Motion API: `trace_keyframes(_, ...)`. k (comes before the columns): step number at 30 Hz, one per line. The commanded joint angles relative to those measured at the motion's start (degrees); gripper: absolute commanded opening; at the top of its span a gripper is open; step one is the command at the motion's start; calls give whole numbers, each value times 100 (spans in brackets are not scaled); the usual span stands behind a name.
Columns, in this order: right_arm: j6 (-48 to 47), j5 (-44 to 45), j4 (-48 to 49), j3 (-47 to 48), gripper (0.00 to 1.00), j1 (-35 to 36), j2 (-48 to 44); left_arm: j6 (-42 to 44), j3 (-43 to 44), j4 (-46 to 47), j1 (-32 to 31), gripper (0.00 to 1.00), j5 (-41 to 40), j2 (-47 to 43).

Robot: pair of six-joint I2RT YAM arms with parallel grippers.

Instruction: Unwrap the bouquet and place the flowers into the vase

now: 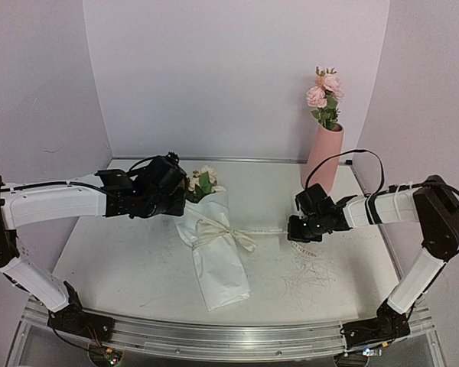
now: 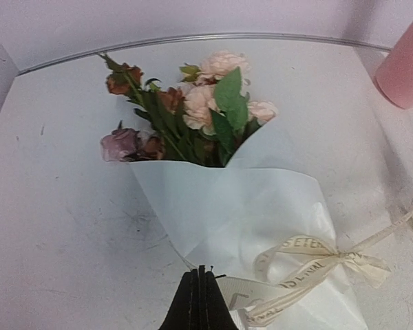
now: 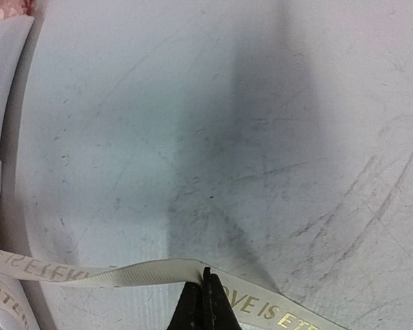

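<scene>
Right gripper (image 3: pixel 206 279) is clamped shut on the ribbon (image 3: pixel 117 275), which is stretched from the bouquet (image 1: pixel 212 252) lying mid-table (image 1: pixel 122 252). Left gripper (image 2: pixel 199 282) is closed at the paper wrap (image 2: pixel 248 206); a hold cannot be confirmed. If the bow (image 2: pixel 316 258) jams, the bouquet may be dragged sideways, toward the vase (image 1: pixel 323 157).

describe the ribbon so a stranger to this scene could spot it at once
On the table lies a bouquet in a white paper cone. Round its waist is a cream ribbon tied in a bow, one tail pinched by the right gripper. Gold lettering sets it apart from the plain paper.
</scene>
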Motion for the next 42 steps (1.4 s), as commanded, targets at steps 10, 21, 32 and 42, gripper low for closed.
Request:
trace_keyframes(10,234,969,-992,160,0,-497,-210,-1470,-760,-998,1580,0,-1436,-1154)
trace_keyframes(21,561,1696,-1574,172,0,-820,-372,-1989,-1221,-1344,2996,0,-1792,-2321)
trace_keyframes(32,1018,2448,-2034,72,0,-1257,-919,-2023,-1351,-1334,3082,1,-1657,-2320)
trace_keyframes(42,-148,1400,-1772,402,15,-1335,-1000,-506,-1181,-343,3084,38,520,-2041)
